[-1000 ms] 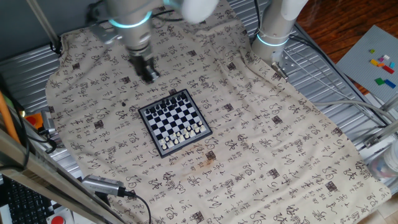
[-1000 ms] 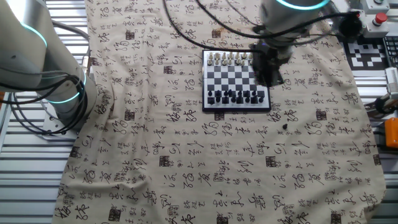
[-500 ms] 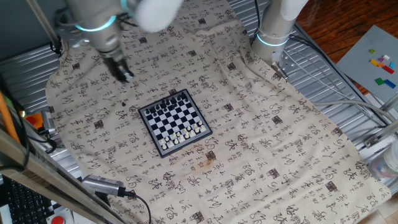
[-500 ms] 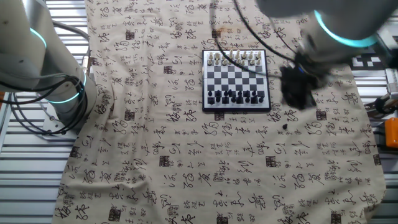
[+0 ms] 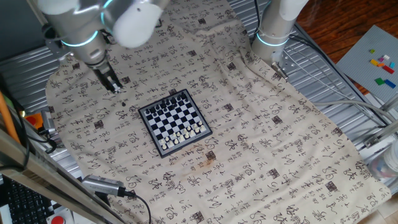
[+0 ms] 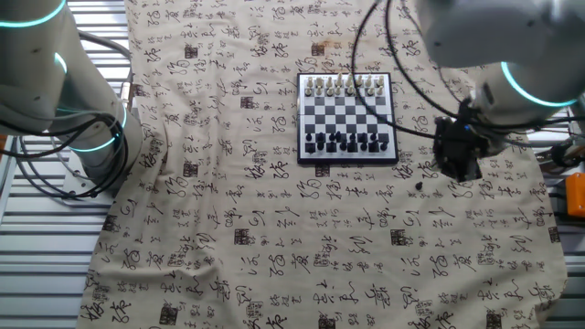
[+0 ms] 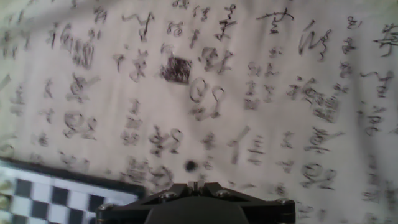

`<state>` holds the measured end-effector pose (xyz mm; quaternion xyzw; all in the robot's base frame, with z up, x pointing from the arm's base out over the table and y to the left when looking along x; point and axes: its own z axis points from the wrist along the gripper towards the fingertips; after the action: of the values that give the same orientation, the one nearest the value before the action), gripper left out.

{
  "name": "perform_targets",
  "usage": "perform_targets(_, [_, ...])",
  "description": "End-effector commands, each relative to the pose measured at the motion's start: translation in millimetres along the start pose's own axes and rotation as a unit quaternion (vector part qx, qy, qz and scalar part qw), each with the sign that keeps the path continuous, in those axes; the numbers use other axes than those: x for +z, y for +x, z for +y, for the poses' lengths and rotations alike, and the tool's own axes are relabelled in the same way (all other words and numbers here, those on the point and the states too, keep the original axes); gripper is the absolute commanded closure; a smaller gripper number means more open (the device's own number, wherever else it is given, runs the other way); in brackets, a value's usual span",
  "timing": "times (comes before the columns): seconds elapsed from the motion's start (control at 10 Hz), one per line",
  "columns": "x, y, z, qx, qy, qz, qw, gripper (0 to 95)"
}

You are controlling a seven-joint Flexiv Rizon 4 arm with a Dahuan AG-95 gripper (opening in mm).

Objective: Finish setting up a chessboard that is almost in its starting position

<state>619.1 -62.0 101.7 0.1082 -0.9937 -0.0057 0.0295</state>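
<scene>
The chessboard (image 5: 174, 118) lies on the patterned cloth, with white pieces (image 5: 184, 135) along its near edge and dark pieces (image 5: 165, 102) along the far edge. In the other fixed view the board (image 6: 345, 113) is at upper centre. A small loose dark piece (image 5: 123, 104) lies on the cloth to the left of the board; it also shows in the other fixed view (image 6: 420, 186) and the hand view (image 7: 189, 165). My gripper (image 5: 112, 85) hangs over the cloth just beyond that piece, fingers together and empty. In the hand view the fingertips (image 7: 196, 185) sit just below the piece.
A second robot arm base (image 5: 273, 31) stands at the back of the table. A corner of the board (image 7: 56, 194) shows at the lower left of the hand view. Cables and a black device (image 5: 102, 185) lie at the front left edge.
My gripper has moved off the board's dark-piece side, out over the cloth to a spot beside the loose dark piece. The board and pieces have not moved.
</scene>
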Motion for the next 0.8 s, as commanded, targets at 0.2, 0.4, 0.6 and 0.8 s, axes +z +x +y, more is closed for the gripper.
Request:
perform_targets(0.2, [0.4, -1.8, 0.0, -0.008, -0.003, -0.012, 0.9999, 95.0])
perform_targets(0.4, [0.4, -1.8, 0.0, 0.002, -0.008, -0.003, 1.0, 95.0])
perform_targets(0.6, [0.4, -1.8, 0.0, 0.011, -0.006, 0.014, 0.9998, 95.0])
perform_targets(0.8, [0.4, -1.8, 0.0, 0.016, -0.002, 0.02, 0.9997, 95.0])
